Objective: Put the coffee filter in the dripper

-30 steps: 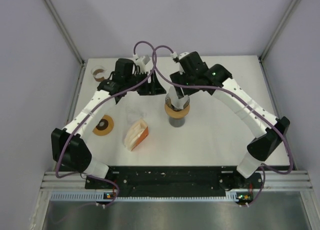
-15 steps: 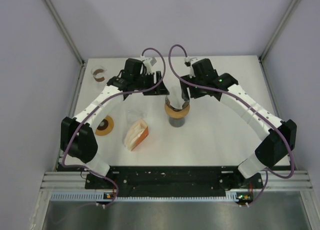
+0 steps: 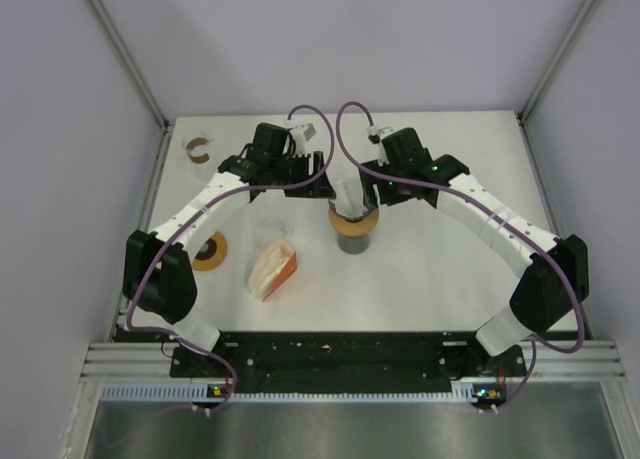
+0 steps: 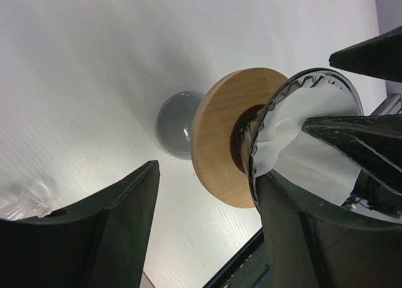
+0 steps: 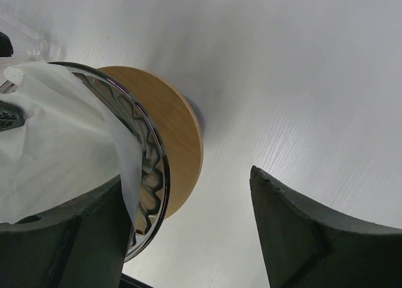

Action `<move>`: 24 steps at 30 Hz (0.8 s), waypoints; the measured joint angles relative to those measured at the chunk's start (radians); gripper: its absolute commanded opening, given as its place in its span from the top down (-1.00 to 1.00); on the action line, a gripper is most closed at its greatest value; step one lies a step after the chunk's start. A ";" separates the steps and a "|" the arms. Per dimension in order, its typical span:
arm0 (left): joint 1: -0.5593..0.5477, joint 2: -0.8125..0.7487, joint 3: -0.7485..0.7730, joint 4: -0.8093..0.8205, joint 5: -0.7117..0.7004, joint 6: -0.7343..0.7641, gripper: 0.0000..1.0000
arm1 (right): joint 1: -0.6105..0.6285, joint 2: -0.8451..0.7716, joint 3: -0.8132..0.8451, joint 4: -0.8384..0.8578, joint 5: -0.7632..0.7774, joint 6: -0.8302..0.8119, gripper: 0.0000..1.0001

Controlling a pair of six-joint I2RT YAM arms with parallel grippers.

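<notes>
Both released, jaws wide: left claw [image 4: 207,175] and right claw [image 5: 187,178] are flanking the glass dripper [image 4: 220,150]; white coffee filter [image 5: 56,144] is sitting inside it.

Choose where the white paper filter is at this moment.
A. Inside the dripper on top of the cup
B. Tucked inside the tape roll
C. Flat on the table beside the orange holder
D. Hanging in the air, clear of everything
A: in the left wrist view the white filter lies inside the ribbed rim of the dripper, which stands on the grey cup.
</notes>
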 measured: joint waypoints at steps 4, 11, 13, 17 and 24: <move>-0.001 0.000 0.000 0.000 -0.004 0.004 -0.35 | -0.003 0.000 0.000 0.002 -0.005 0.002 -0.42; -0.001 -0.009 0.002 -0.004 -0.003 0.017 -0.45 | -0.003 0.000 0.003 0.002 -0.039 -0.003 -0.42; -0.001 -0.013 0.006 -0.009 0.000 0.023 -0.47 | -0.003 0.000 0.009 -0.001 -0.052 -0.008 -0.42; -0.001 -0.030 0.016 -0.013 0.013 0.030 -0.50 | -0.003 0.000 0.042 0.001 -0.075 -0.018 -0.42; -0.001 -0.047 0.033 -0.013 0.044 0.050 -0.56 | -0.003 0.000 0.085 0.002 -0.093 -0.034 -0.43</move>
